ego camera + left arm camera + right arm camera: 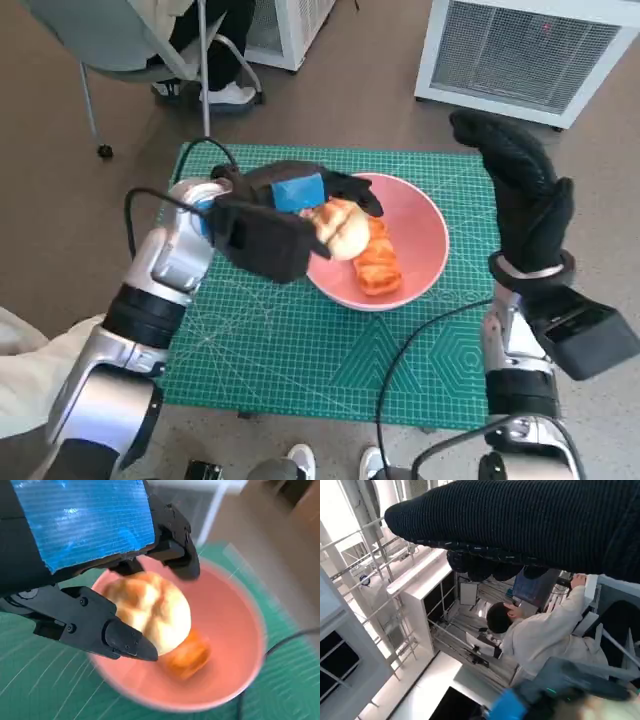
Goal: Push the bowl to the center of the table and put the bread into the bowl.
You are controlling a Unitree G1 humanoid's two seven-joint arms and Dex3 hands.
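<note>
A pink bowl (425,235) sits near the middle of the green mat, a little to the right. An orange-glazed pastry (378,262) lies inside it. My left hand (290,205) holds a pale round bread roll (338,228) over the bowl's left side; in the left wrist view the roll (150,611) sits between the black fingers (127,641) above the bowl (235,625) and the pastry (187,657). My right hand (520,180) is raised upright past the bowl's right rim, holding nothing, fingers extended together. The right wrist view shows the glove (530,525) and the room.
The green cutting mat (300,350) covers the small table. A black cable (400,370) crosses the mat's front right. A chair (130,40) and a person's feet (225,95) are beyond the far left corner, a white unit (530,50) at the far right. A person (540,630) shows in the right wrist view.
</note>
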